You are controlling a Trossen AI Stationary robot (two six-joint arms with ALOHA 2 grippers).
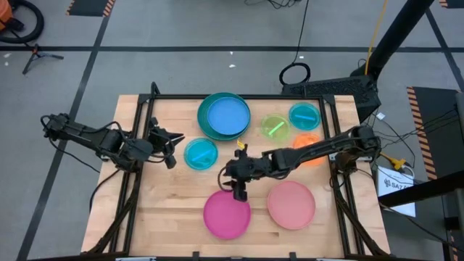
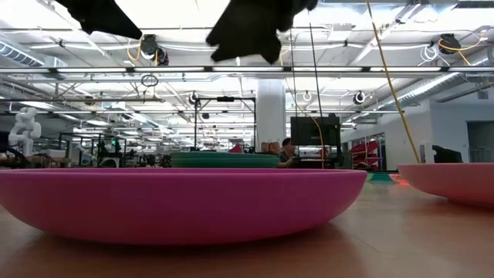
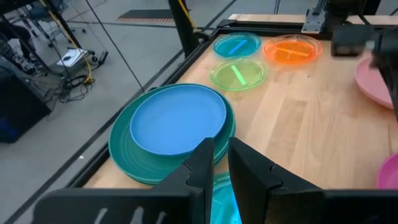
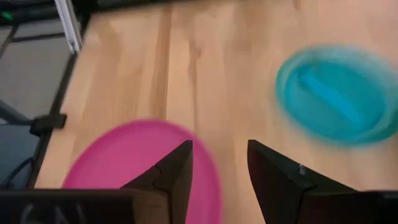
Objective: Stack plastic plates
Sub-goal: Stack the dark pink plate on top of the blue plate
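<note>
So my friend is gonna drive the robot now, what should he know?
Right gripper: open, above the far rim of the magenta plate, holding nothing.
Left gripper: beside the near cyan plate, fingers nearly closed, empty.
Done: blue plate sits on the teal plate.
Left: magenta, pale pink plate, lime-green plate, orange plate and both cyan plates, the far one, lie single.

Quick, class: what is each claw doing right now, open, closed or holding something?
Left claw: nearly closed, holding nothing, beside the small cyan plate.
Right claw: open, empty, above the magenta plate.
</note>
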